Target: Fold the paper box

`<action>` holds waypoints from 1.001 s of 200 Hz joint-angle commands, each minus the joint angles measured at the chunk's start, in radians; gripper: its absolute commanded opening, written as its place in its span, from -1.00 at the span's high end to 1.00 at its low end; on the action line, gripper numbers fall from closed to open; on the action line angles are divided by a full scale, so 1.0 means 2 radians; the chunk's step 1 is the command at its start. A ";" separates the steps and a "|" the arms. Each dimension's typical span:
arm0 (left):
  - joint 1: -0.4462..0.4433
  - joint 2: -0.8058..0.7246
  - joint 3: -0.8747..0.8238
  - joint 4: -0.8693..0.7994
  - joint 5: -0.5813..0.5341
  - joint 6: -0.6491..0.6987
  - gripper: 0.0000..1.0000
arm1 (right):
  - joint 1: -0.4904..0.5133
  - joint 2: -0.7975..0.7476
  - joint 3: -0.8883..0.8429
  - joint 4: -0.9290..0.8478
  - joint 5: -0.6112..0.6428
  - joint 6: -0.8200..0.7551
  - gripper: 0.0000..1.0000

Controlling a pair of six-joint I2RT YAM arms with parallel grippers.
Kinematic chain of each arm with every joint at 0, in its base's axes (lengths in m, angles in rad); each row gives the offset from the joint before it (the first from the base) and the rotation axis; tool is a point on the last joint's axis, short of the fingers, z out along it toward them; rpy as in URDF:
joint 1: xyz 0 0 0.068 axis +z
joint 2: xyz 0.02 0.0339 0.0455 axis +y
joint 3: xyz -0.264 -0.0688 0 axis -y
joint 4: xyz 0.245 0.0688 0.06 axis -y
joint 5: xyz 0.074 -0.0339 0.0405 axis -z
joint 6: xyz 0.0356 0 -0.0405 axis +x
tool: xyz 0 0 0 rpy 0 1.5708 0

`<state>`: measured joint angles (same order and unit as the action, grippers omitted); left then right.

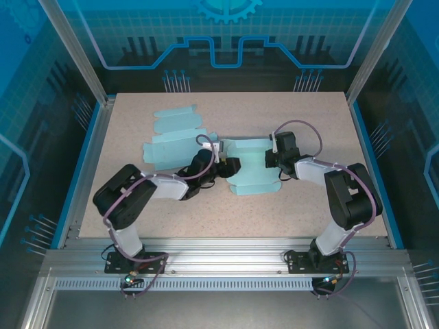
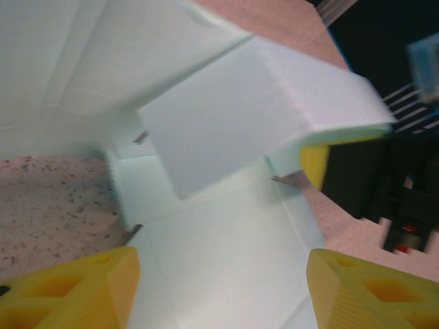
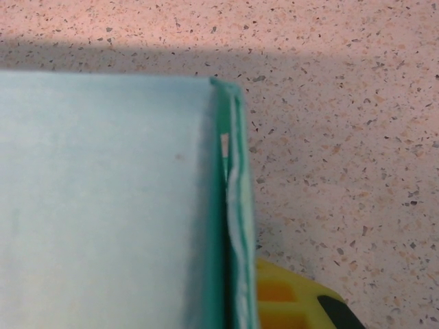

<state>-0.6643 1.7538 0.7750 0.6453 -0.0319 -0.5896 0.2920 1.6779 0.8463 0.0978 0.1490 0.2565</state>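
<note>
Left gripper [image 2: 219, 291] is standing spread at the paper box's [image 1: 252, 171] 9 o'clock; at 3 o'clock, your right gripper [image 1: 269, 159] is pinching its upright wall.

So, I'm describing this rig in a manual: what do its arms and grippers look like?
The left arm and right arm match. Each has bulky black joint housings joined by pale grey links, and a purplish cable loops along it. The bases are black. The fingers are bright yellow blocks with hollow pockets.
</note>
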 commanded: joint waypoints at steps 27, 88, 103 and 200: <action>-0.021 -0.104 -0.027 -0.089 -0.037 0.070 -0.37 | 0.005 -0.002 0.002 0.012 -0.006 -0.004 1.00; 0.052 -0.142 0.055 -0.264 -0.192 0.161 -0.37 | 0.005 -0.005 -0.001 0.015 -0.008 -0.006 1.00; 0.079 -0.117 0.073 -0.267 -0.192 0.169 -0.35 | 0.005 -0.006 -0.003 0.018 -0.008 -0.005 1.00; 0.130 0.054 0.186 -0.218 -0.097 0.242 -0.30 | 0.005 -0.008 -0.005 0.019 -0.009 -0.006 1.00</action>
<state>-0.4049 1.8145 1.0801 0.1867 -0.3176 -0.1795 0.2920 1.6779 0.8452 0.1066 0.1478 0.2562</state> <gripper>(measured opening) 0.649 0.094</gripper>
